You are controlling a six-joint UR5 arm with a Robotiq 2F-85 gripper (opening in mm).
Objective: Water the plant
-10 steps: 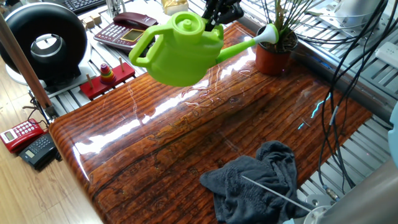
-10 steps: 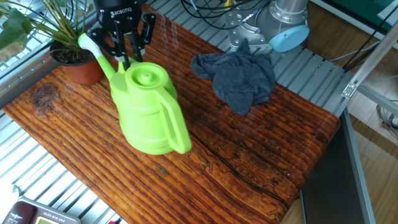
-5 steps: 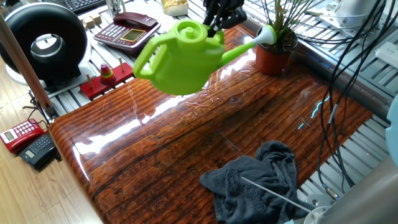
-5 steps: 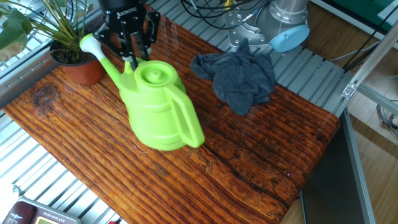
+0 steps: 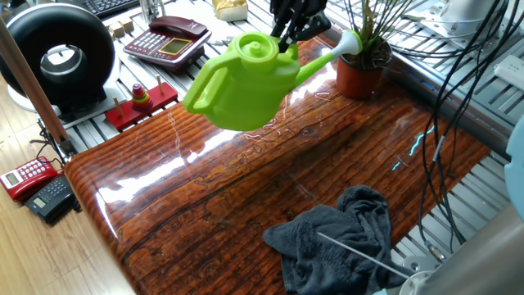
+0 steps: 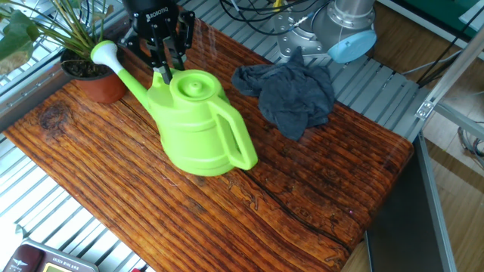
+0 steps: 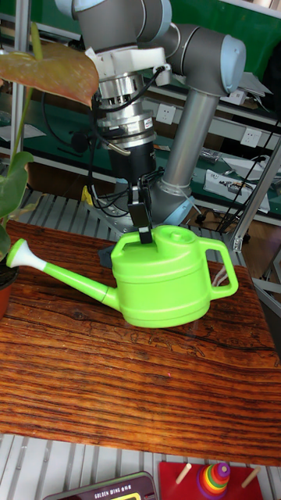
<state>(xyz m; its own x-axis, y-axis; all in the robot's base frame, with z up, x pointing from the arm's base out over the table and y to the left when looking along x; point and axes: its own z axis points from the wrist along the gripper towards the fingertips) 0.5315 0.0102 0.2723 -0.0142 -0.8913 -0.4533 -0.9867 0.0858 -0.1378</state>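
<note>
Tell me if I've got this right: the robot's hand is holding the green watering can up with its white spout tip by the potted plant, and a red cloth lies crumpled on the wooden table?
Nearly. The cloth is dark grey, not red, as the other fixed view shows. The rest holds: the hand holds the green watering can up, its white spout tip by the potted plant, on the wooden table.

From my remote station I count one lime-green watering can (image 5: pixel 246 82), one potted plant (image 5: pixel 364 61) in a terracotta pot, and one crumpled dark grey cloth (image 5: pixel 340 238) on the one wooden counter (image 5: pixel 213 205). One robot arm (image 7: pixel 195 101) reaches over it, ending in one gripper (image 6: pixel 162 66) with two fingers (image 7: pixel 143 215). Beside the counter I count three telephones: one dark red desk phone (image 5: pixel 168 39), one small red phone (image 5: pixel 29 176) and one small black phone (image 5: pixel 51 197). There is also one black ring-shaped device (image 5: pixel 57 53) and one red peg toy (image 5: pixel 141 100).
</note>
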